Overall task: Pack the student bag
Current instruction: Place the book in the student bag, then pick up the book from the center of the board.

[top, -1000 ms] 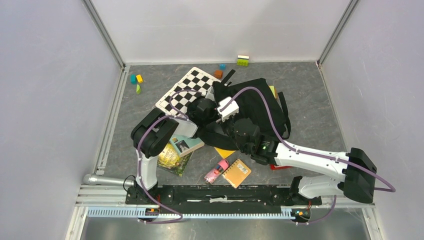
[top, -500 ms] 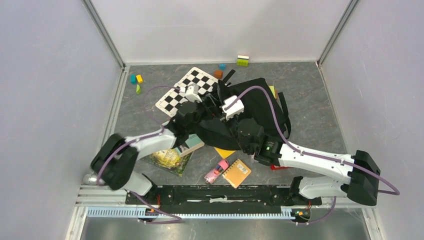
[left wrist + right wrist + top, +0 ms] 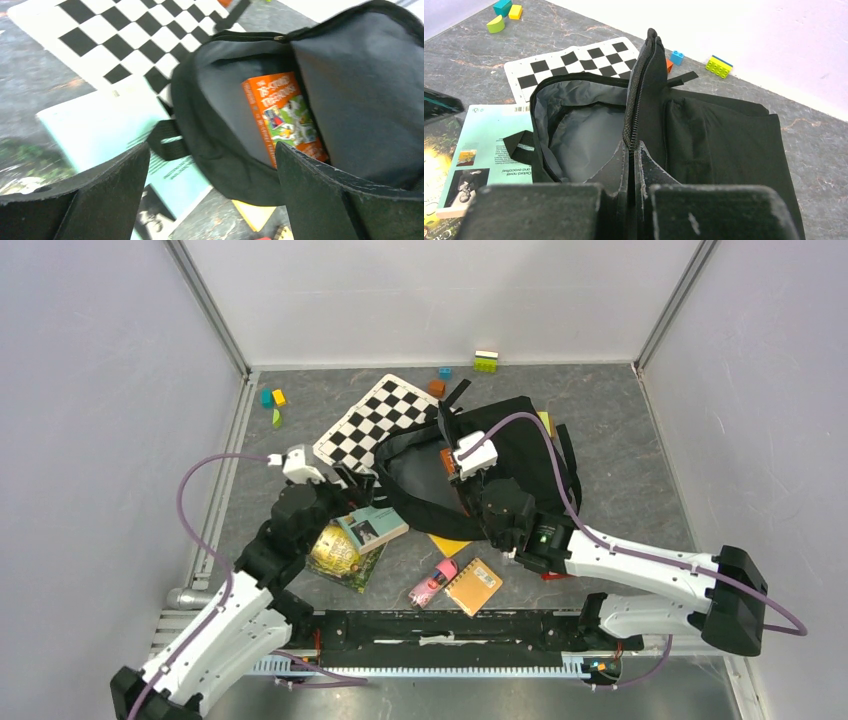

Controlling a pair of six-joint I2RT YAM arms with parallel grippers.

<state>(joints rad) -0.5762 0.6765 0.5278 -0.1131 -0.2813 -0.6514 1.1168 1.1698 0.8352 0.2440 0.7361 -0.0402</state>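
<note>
The left end effector [image 3: 352,480] is now spread wide and empty, drawn back from the student bag [image 3: 520,445] just ahead of it. An orange book [image 3: 282,117] is left inside, so one item is judged packed. The right end effector [image 3: 632,165] is pinched on the zipper rim [image 3: 636,100]. The bag's long axis seems to run away from the left end effector, with the mouth turned toward it.

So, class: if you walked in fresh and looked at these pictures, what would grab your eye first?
The big black student bag in the middle of the table, its mouth gaping, with an orange book inside. The right claw pinches its zipper edge upright, while the left claw hangs open before the mouth. A black-and-white checkerboard lies at the bag's far-left side.
</note>
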